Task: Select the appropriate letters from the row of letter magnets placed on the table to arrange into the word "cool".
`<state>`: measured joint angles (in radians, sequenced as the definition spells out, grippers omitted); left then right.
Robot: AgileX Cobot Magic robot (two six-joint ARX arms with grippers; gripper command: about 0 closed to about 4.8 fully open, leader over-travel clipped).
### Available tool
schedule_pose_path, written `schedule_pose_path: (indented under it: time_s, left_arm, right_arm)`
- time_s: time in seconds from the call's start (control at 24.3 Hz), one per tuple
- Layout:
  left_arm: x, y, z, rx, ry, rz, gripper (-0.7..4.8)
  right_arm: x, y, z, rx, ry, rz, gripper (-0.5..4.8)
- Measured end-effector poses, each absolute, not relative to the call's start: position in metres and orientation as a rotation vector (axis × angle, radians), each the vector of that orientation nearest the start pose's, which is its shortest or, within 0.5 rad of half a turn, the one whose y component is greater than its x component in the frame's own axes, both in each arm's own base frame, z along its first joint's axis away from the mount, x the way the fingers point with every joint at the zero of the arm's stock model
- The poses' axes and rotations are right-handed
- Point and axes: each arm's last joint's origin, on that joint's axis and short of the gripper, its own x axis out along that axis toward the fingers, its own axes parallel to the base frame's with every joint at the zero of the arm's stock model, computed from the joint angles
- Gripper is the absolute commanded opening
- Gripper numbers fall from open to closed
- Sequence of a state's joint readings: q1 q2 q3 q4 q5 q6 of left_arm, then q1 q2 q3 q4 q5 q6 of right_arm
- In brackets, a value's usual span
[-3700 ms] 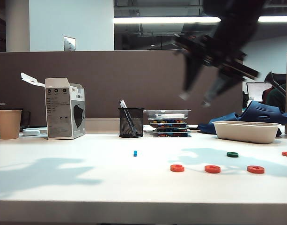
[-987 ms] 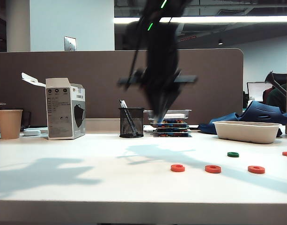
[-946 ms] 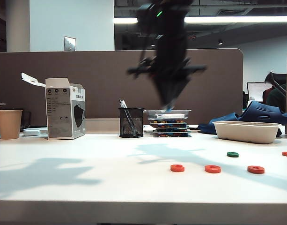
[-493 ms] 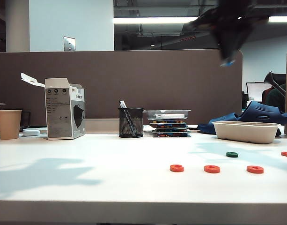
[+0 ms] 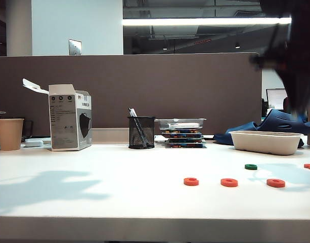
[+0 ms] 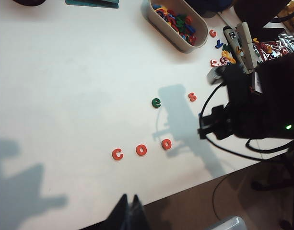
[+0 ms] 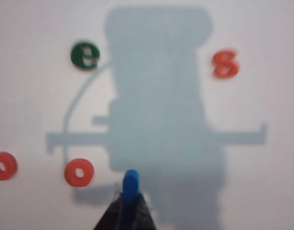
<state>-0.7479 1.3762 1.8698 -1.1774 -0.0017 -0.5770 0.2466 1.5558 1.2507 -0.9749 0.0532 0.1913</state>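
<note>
Now the right claw is clamped on the blue bar, above the worktop beside the red-orange o; the left claw, jaws together, holds nothing over the front edge.

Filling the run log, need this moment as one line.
right gripper: shut on blue l, above table right of second o | left gripper: shut, empty, off to the side | placed: c, o, o | left: l

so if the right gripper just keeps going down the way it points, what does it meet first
Probably bare table, just beside the end o. The right gripper, shut on the blue l, points down there; its height is unclear.
</note>
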Motion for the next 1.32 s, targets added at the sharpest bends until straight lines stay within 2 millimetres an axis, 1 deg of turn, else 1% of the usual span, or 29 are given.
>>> schedule_pose_path:
  time_s: [0.08,0.12,0.21,0.29,0.45,0.53,0.7,0.74,0.78,0.82,0.86,0.9,1.07,1.11,1.19,1.32]
  left_arm:
    - [0.17,-0.157,0.47,-0.276,0.828,-0.502,-0.04]
    - [0.17,-0.157,0.47,-0.275,0.828,-0.502,-0.04]
    - [0.17,-0.157,0.47,-0.275,0.828,-0.502,-0.05]
    - [0.17,-0.157,0.47,-0.275,0.828,-0.502,-0.04]
    - [0.17,-0.157,0.47,-0.275,0.828,-0.502,-0.04]
    - [0.17,-0.157,0.47,-0.275,0.828,-0.502,-0.04]
    - [0.17,-0.157,0.47,-0.275,0.828,-0.502,-0.04]
    - [0.17,-0.157,0.47,-0.275,0.828,-0.502,-0.04]
    - [0.17,-0.157,0.47,-0.276,0.828,-0.502,-0.04]
    - [0.17,-0.157,0.47,-0.275,0.828,-0.502,-0.04]
    - [0.17,-0.157,0.47,-0.275,0.828,-0.502,-0.05]
    - [0.17,-0.157,0.47,-0.275,0.828,-0.502,-0.04]
    - [0.17,-0.157,0.47,-0.275,0.828,-0.502,-0.04]
    - [0.17,-0.157,0.47,-0.275,0.828,-0.502,-0.04]
    - [0.17,-0.157,0.47,-0.275,0.828,-0.502,-0.04]
    - [0.17,-0.157,0.47,-0.276,0.828,-0.502,-0.04]
  right_arm:
    - [0.284,0.07,0.243,-0.024,1.284,0.045,-0.05]
    - [0.279,0.069,0.225,-0.024,1.302,0.044,-0.05]
    - [0.275,0.068,0.21,-0.013,1.324,0.049,-0.05]
    - [0.273,0.067,0.196,-0.001,1.31,0.052,-0.05]
    - [0.273,0.066,0.18,0.007,1.282,0.054,-0.05]
    - [0.276,0.067,0.171,0.001,1.307,0.05,-0.05]
    - [0.278,0.067,0.17,-0.001,1.308,0.05,-0.05]
    - [0.278,0.067,0.17,-0.001,1.308,0.05,0.03]
    - [0.278,0.067,0.17,-0.001,1.309,0.05,0.21]
    - [0.278,0.067,0.17,-0.001,1.31,0.05,0.52]
    - [0.278,0.067,0.17,-0.002,1.312,0.05,0.98]
    - [0.277,0.067,0.17,-0.003,1.315,0.05,1.27]
    - [0.276,0.067,0.17,-0.001,1.327,0.043,1.33]
    - [0.276,0.067,0.17,0.0,1.331,0.042,1.42]
    - [0.276,0.066,0.17,0.0,1.332,0.043,1.78]
    - [0.275,0.066,0.171,-0.002,1.339,0.041,1.82]
